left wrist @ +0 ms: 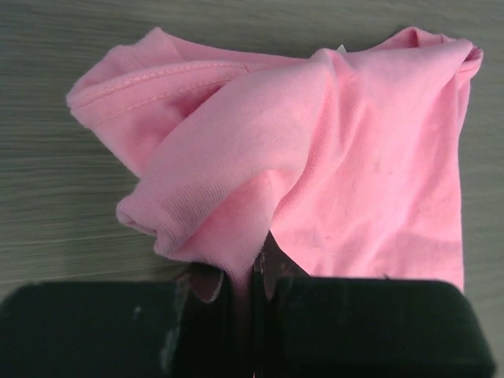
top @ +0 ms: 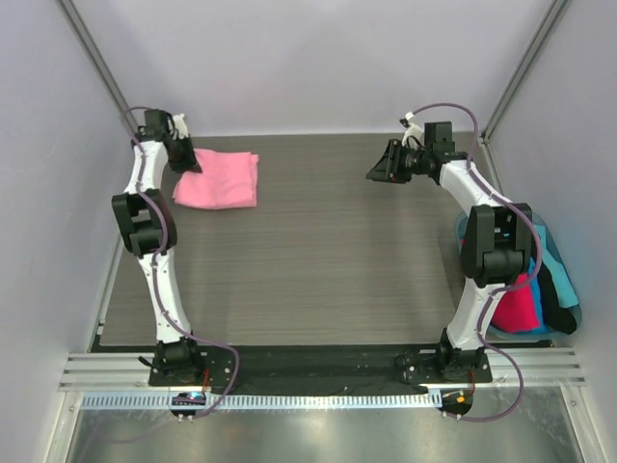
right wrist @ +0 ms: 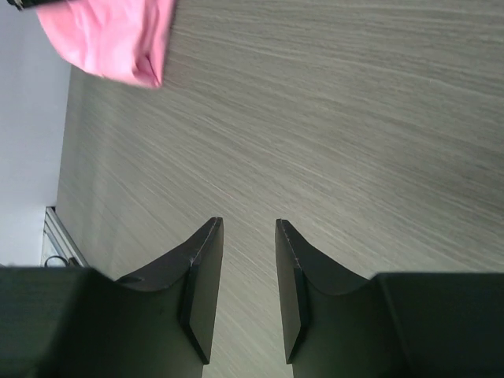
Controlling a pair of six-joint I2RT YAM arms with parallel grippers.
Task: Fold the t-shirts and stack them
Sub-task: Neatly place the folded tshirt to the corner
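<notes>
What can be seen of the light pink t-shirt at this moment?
The light pink t-shirt is soft knit cloth, folded into a rough rectangle and lying at the far left of the table. A stitched hem shows along one edge. The left gripper is shut on a bunched fold at its far-left corner. Nothing else touches it.

You've got five t-shirts: one light pink t-shirt (top: pixel 218 179) at the far left, and at the near right one hot pink t-shirt (top: pixel 516 307), one blue t-shirt, one black t-shirt (top: pixel 547 291) and one teal t-shirt (top: pixel 557 253). There are two arms: the left arm (top: pixel 154 241) and the right arm (top: pixel 487 241).
</notes>
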